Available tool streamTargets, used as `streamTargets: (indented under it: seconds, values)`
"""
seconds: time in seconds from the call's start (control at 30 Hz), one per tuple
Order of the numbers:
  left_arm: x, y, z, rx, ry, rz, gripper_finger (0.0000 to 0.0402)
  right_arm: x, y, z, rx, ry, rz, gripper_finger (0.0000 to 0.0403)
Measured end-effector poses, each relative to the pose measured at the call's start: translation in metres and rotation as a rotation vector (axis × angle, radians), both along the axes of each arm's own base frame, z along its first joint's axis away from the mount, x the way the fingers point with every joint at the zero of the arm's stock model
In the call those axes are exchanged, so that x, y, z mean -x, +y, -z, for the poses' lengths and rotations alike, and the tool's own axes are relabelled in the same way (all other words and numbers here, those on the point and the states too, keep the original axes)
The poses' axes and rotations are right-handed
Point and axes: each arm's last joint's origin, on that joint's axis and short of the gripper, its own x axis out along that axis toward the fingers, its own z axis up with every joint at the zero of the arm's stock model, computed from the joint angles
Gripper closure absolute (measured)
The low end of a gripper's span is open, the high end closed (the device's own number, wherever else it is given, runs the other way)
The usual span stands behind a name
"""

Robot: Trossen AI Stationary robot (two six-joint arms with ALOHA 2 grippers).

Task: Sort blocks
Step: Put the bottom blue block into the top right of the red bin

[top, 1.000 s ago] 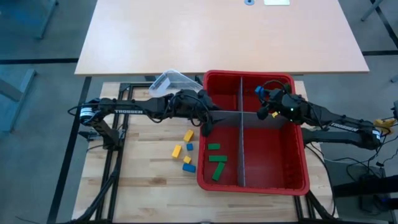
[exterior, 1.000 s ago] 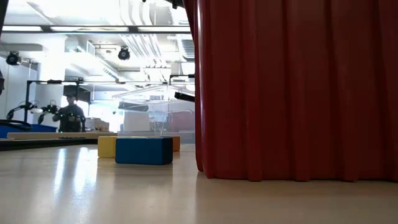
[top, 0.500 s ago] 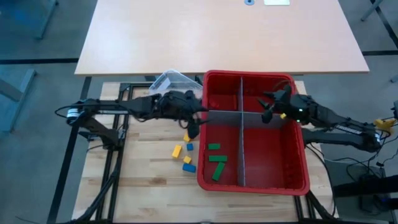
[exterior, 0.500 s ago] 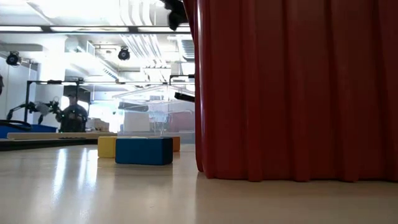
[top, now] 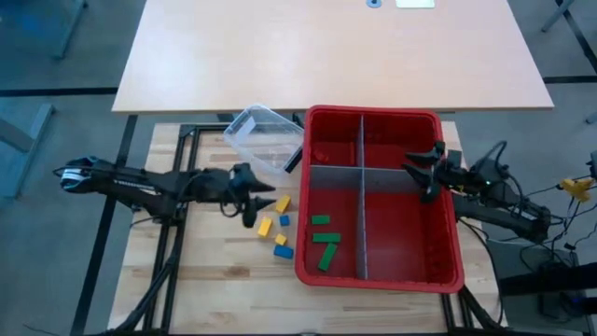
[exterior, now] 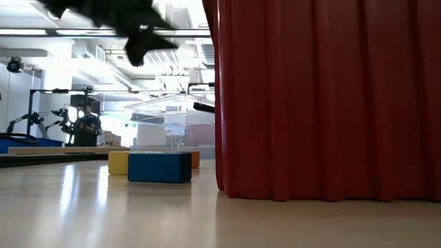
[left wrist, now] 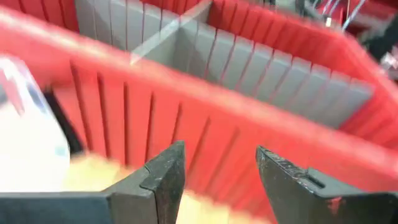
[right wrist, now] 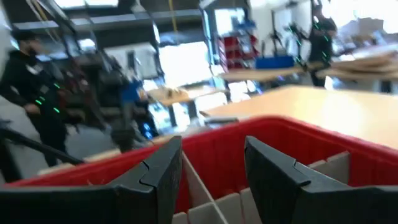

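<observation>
Left tool (top: 263, 205) hovers spread and empty beside the loose blocks (top: 278, 225) on the desk (top: 215, 271), just outside the red bin (top: 448, 271). Right tool (top: 420, 172) also spread, empty, over the bin's right side. Three green blocks (top: 325, 243) lie in the near-left compartment. Blocks look light, rigid, slick plastic, likely to skate. Pinch flat opposite faces, across the short width on bars.
</observation>
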Motion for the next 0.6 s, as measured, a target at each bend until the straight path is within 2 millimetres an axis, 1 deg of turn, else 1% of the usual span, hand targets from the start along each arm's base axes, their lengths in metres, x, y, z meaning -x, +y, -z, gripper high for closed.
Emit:
streamTargets:
  seconds: [0.13,0.23,0.33,0.43,0.53,0.6]
  values:
    - [0.013,-0.007,0.032,-0.018,0.081,0.041,0.0223,-0.002,0.001,0.000,0.015,-0.025,-0.066,0.0248]
    - [0.017,-0.012,0.054,0.002,0.144,0.056,0.0212,-0.006,0.001,-0.004,0.033,-0.055,-0.100,0.0245]
    - [0.017,-0.020,0.073,0.018,0.185,0.084,0.0200,-0.004,0.002,-0.007,0.059,-0.080,-0.096,0.0243]
    - [0.012,-0.029,0.081,0.015,0.174,0.121,0.0191,-0.002,0.002,-0.012,0.077,-0.106,-0.088,0.0244]
    - [0.004,-0.040,0.087,-0.004,0.141,0.190,0.0186,-0.002,0.002,-0.012,0.076,-0.107,-0.083,0.0247]
    - [-0.001,-0.047,0.093,-0.013,0.157,0.237,0.0185,-0.001,0.002,-0.012,0.076,-0.107,-0.081,0.0249]
